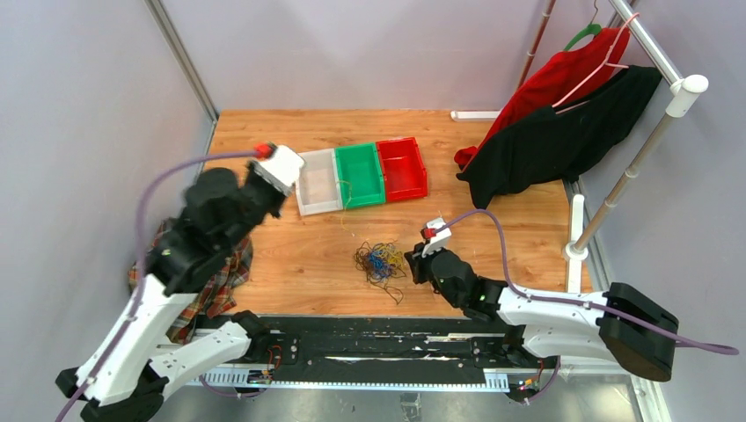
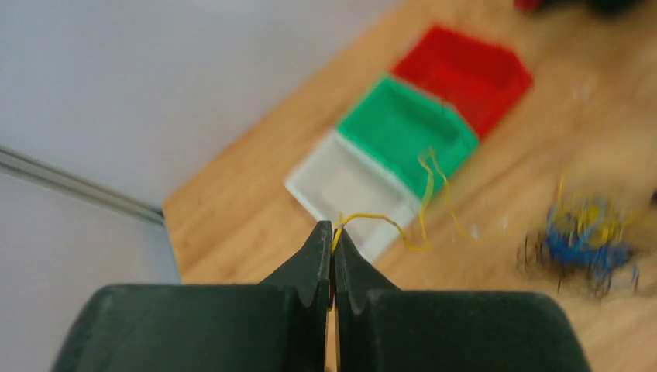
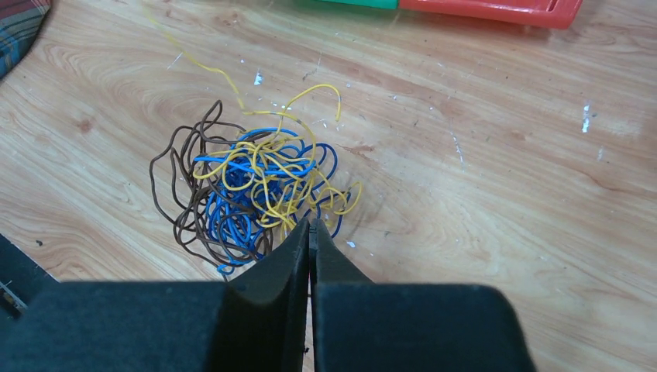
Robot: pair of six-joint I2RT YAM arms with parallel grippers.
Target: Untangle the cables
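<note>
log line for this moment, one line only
left pincer: shut on yellow wire, above table | right pincer: shut at tangle edge | tangle: knotted on table

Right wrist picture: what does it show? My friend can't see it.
A knot of blue, yellow and brown cables lies on a wooden table, just beyond the shut right gripper. The edge of a red bin shows at the top, plaid cloth at top left.

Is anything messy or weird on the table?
Yes. The cables lie in one knotted heap of blue, yellow and brown. One yellow wire, pinched in the left gripper, trails loosely across the front edge of the green bin. A plaid cloth lies crumpled far left.
</note>
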